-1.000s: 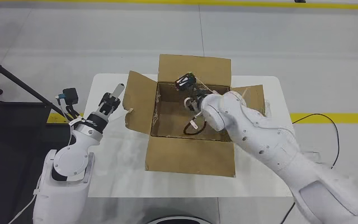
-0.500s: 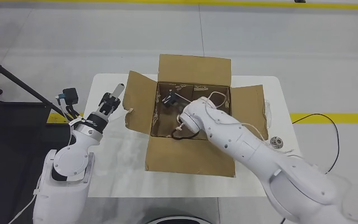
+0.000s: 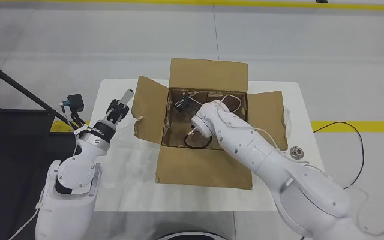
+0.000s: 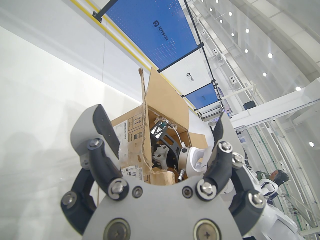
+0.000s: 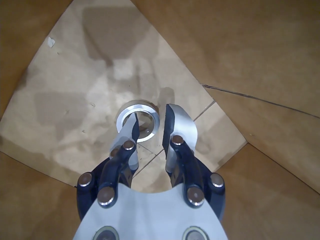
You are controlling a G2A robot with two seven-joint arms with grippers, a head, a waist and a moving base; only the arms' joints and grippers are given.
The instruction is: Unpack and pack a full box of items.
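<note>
Lowered, right jaws straddle rim of ring (image 5: 155,122).

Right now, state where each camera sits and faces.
Top view: above the arms, facing down at table and open box; left arm, right arm show.
Left wrist view: beside the box, facing its flap; open left hand shows.
Right wrist view: inside the box, facing its floor and a metal ring; open right hand shows.
Shared: the box.

The white table (image 3: 138,180) carries the open cardboard box (image 3: 204,171) (flaps spread) and, just beside its right side, a small round metal part (image 3: 294,152).
</note>
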